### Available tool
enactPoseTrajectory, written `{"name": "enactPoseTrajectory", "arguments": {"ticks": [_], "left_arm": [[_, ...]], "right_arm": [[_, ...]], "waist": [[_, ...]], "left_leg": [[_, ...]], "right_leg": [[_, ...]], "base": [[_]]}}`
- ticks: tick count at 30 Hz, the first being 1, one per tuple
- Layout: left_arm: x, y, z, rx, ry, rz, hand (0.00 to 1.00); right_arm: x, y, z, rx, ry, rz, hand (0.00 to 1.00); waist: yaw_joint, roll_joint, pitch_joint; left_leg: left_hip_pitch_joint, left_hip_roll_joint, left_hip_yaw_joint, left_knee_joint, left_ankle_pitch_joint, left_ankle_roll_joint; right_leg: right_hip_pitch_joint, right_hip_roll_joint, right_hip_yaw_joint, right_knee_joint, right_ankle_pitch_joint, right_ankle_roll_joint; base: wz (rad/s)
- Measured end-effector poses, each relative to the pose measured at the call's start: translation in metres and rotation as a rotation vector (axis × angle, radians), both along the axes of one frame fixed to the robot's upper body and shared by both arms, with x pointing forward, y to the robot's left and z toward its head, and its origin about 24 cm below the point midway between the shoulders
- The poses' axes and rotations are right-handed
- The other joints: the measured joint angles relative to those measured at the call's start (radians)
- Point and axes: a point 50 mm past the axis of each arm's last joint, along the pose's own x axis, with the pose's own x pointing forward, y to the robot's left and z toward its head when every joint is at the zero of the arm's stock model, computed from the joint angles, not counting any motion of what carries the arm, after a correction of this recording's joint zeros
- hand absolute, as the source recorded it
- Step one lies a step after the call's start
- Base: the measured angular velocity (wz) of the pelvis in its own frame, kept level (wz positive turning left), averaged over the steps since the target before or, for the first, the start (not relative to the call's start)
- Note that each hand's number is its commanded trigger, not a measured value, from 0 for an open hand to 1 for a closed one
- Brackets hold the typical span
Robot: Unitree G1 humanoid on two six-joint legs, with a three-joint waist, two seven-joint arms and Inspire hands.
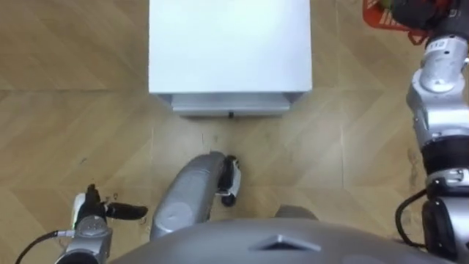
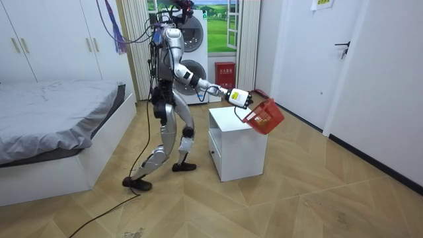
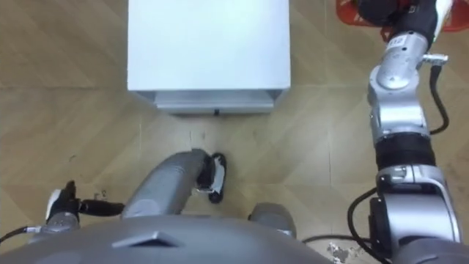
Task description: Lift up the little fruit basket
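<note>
The red fruit basket hangs in the air past the far side of the white cabinet, with something green inside it. My right hand, on an outstretched arm, is curled on its handle. In the eye views the basket is cut off by the top right edge, with the dark right hand on it. My left hand hangs low at the lower left, away from the basket. I stand in front of the cabinet, one leg set back.
The cabinet has a drawer front facing me. A bed fills the room view's left, with wardrobes behind it. Stacked washing machines and a red box stand at the back. A white door is on the room view's right. Wooden floor surrounds the cabinet.
</note>
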Motion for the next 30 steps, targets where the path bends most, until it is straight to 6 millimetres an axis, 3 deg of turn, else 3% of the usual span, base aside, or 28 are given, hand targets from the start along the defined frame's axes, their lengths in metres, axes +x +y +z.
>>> {"name": "enactPoseTrajectory", "arguments": {"ticks": [4, 8, 11, 13, 14, 15, 16, 17, 18, 19, 20, 22, 23, 24, 26, 28, 30], "left_arm": [[-0.006, -0.002, -0.002, -0.01, 0.008, 0.039, 0.0], [0.003, -0.002, 0.001, -0.02, -0.033, 0.047, 0.0], [0.008, -0.002, 0.002, -0.02, -0.051, 0.046, 0.0], [0.014, -0.003, 0.002, -0.03, -0.07, 0.04, 0.0], [0.016, -0.003, 0.003, -0.031, -0.074, 0.039, 0.0], [0.018, -0.003, 0.003, -0.035, -0.081, 0.039, 0.0], [0.022, -0.004, 0.004, -0.036, -0.089, 0.036, 0.0], [0.023, -0.004, 0.004, -0.037, -0.094, 0.033, 0.0], [0.026, -0.005, 0.005, -0.036, -0.104, 0.022, 0.0], [0.026, -0.006, 0.004, -0.039, -0.104, 0.016, 0.0], [0.027, -0.007, 0.004, -0.042, -0.105, 0.015, 0.0], [0.028, -0.01, 0.003, -0.049, -0.111, 0.01, 0.0], [0.028, -0.01, 0.004, -0.049, -0.114, 0.01, 0.0], [0.03, -0.01, 0.004, -0.049, -0.123, 0.009, 0.0], [0.029, -0.014, 0.002, -0.059, -0.117, 0.016, 0.0], [0.021, -0.01, 0.002, -0.056, -0.108, 0.045, 0.0], [0.016, -0.008, 0.002, -0.051, -0.097, 0.05, 0.0]], "right_arm": [[0.0, 0.001, 0.002, 0.025, -0.011, 0.005, 1.0], [0.001, 0.003, 0.006, 0.054, -0.027, 0.015, 1.0], [-0.001, 0.007, 0.011, 0.085, -0.045, 0.052, 1.0], [-0.002, 0.008, 0.01, 0.107, -0.04, 0.074, 1.0], [-0.003, 0.009, 0.011, 0.108, -0.039, 0.08, 1.0], [-0.003, 0.01, 0.012, 0.101, -0.038, 0.095, 1.0], [-0.004, 0.01, 0.011, 0.097, -0.03, 0.102, 1.0], [-0.005, 0.01, 0.01, 0.098, -0.026, 0.106, 1.0], [-0.006, 0.011, 0.009, 0.106, -0.014, 0.123, 1.0], [-0.007, 0.013, 0.007, 0.113, 0.001, 0.143, 1.0], [-0.008, 0.013, 0.006, 0.112, 0.011, 0.151, 1.0], [-0.011, 0.015, 0.004, 0.086, 0.034, 0.179, 1.0], [-0.011, 0.016, 0.003, 0.087, 0.038, 0.19, 1.0], [-0.011, 0.018, 0.004, 0.088, 0.039, 0.207, 1.0], [-0.011, 0.018, 0.004, 0.091, 0.043, 0.214, 1.0], [-0.011, 0.021, 0.002, 0.1, 0.056, 0.239, 1.0], [-0.01, 0.023, 0.004, 0.102, 0.056, 0.259, 1.0]], "waist": [[-0.017, -0.004, 0.0034], [-0.037, -0.005, 0.0052], [-0.061, -0.012, 0.0087], [-0.073, -0.012, 0.008], [-0.072, -0.012, 0.0078], [-0.073, -0.011, 0.0076], [-0.076, -0.009, 0.0057], [-0.076, -0.007, 0.0046], [-0.071, -0.001, 0.0042], [-0.066, 0.006, 0.0044], [-0.066, 0.009, 0.0031], [-0.05, 0.017, -0.0018], [-0.049, 0.017, -0.003], [-0.046, 0.017, -0.0044], [-0.027, 0.031, -0.0117], [-0.026, 0.033, -0.0128], [-0.022, 0.03, -0.0156]], "left_leg": [[0.034, -0.003, 0.001, -0.026, 0.002, -0.003], [0.047, -0.008, 0.0, -0.036, -0.004, 0.004], [0.102, -0.043, -0.014, -0.053, -0.013, 0.016], [0.166, -0.055, -0.027, -0.068, -0.032, 0.022], [0.181, -0.055, -0.03, -0.073, -0.036, 0.023], [0.213, -0.055, -0.04, -0.089, -0.038, 0.025], [0.243, -0.053, -0.059, -0.113, -0.038, 0.025], [0.255, -0.047, -0.065, -0.127, -0.037, 0.025], [0.28, -0.032, -0.072, -0.154, -0.033, 0.022], [0.31, -0.02, -0.08, -0.181, -0.031, 0.02], [0.327, -0.014, -0.086, -0.197, -0.031, 0.019], [0.382, -0.002, -0.098, -0.242, -0.028, 0.014], [0.392, -0.001, -0.098, -0.248, -0.027, 0.014], [0.403, 0.0, -0.098, -0.249, -0.028, 0.013], [0.427, 0.015, -0.099, -0.273, -0.023, 0.003], [0.478, 0.037, -0.093, -0.338, 0.006, -0.043], [0.52, 0.054, -0.084, -0.387, 0.011, -0.05]], "right_leg": [[0.034, -0.001, -0.028, 0.004, 0.012, -0.011], [0.009, -0.008, -0.024, 0.092, 0.041, -0.013], [-0.016, -0.04, -0.018, 0.232, 0.107, -0.016], [-0.054, -0.054, -0.011, 0.366, 0.243, -0.027], [-0.065, -0.054, -0.006, 0.396, 0.288, -0.032], [-0.086, -0.051, 0.005, 0.443, 0.382, -0.034], [-0.11, -0.045, 0.009, 0.478, 0.395, -0.031], [-0.13, -0.038, 0.01, 0.488, 0.376, -0.031], [-0.179, -0.025, 0.004, 0.492, 0.324, -0.033], [-0.215, -0.01, 0.002, 0.445, 0.276, -0.032], [-0.224, -0.002, 0.001, 0.396, 0.255, -0.028], [-0.232, 0.018, 0.002, 0.16, 0.222, -0.033], [-0.227, 0.024, -0.004, 0.087, 0.222, -0.036], [-0.213, 0.034, -0.004, -0.059, 0.233, -0.046], [-0.157, 0.051, -0.013, -0.163, 0.255, -0.051], [-0.06, 0.068, -0.042, -0.288, 0.292, -0.057], [-0.013, 0.087, -0.054, -0.342, 0.302, -0.064]], "base": [[0.06], [0.11], [0.23], [0.08], [0.04], [0.0], [0.06], [0.07], [0.0], [0.0], [0.05], [0.05], [0.05], [0.09], [-0.05], [0.16], [0.22]]}}
